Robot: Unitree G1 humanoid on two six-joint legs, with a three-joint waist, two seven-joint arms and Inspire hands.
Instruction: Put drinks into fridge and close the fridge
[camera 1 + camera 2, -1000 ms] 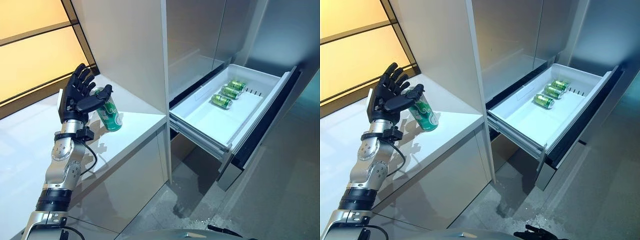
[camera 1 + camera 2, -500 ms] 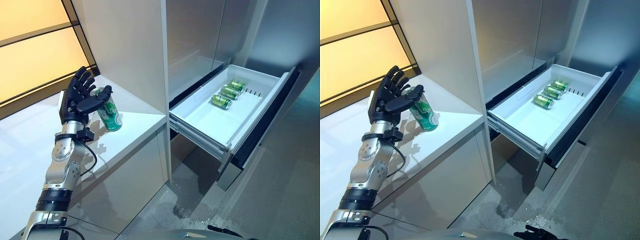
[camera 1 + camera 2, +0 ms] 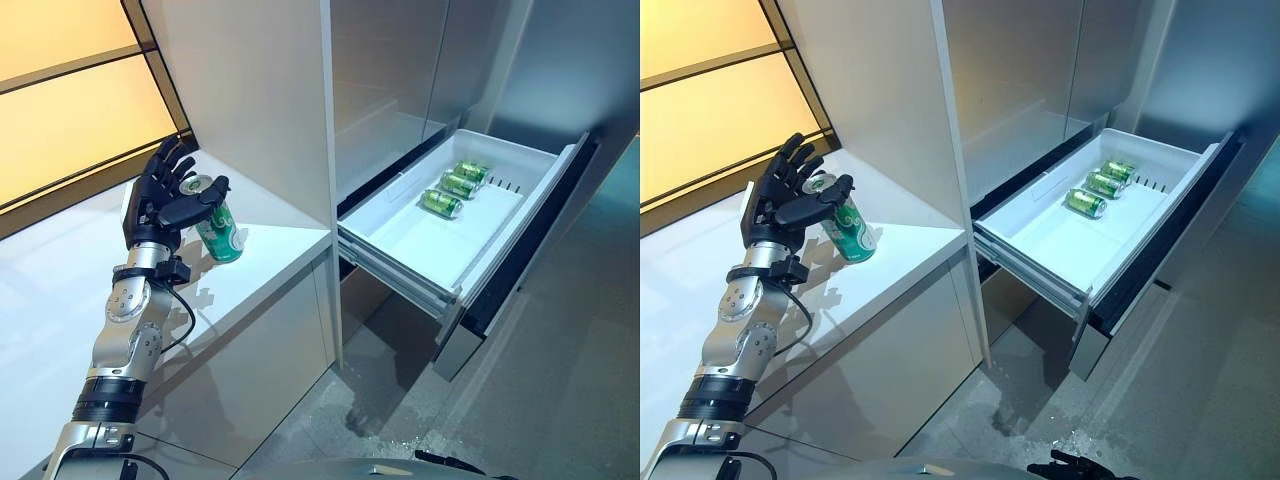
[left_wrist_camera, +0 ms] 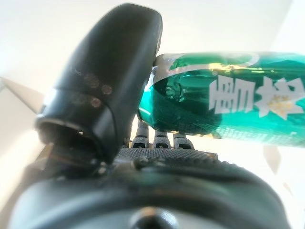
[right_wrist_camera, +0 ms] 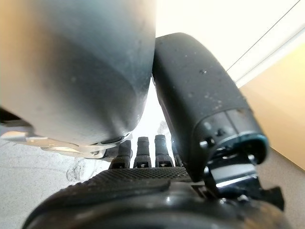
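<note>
A green can [image 3: 218, 228] stands tilted on the white counter [image 3: 275, 255] at the left, next to the tall grey cabinet side. My left hand [image 3: 160, 200] is open around it: straight fingers behind the can, thumb against its upper part. The can's silver top shows between thumb and fingers. In the left wrist view the can [image 4: 228, 112] lies to the right of the thumb [image 4: 105, 81]. The fridge drawer [image 3: 425, 250] is pulled out at the right, with green cans [image 3: 442, 203] lying at its far end. My right hand [image 3: 1070, 465] hangs low, open and empty.
The grey cabinet wall [image 3: 270, 90] rises right beside the can. The drawer's front [image 3: 520, 250] juts out over the grey floor [image 3: 560, 400]. A lit yellow panel [image 3: 70, 110] stands behind the counter.
My left hand has shifted slightly back along the counter. The thumb has slid on the can and the can's top now shows between thumb and fingers. The drawer is unchanged.
</note>
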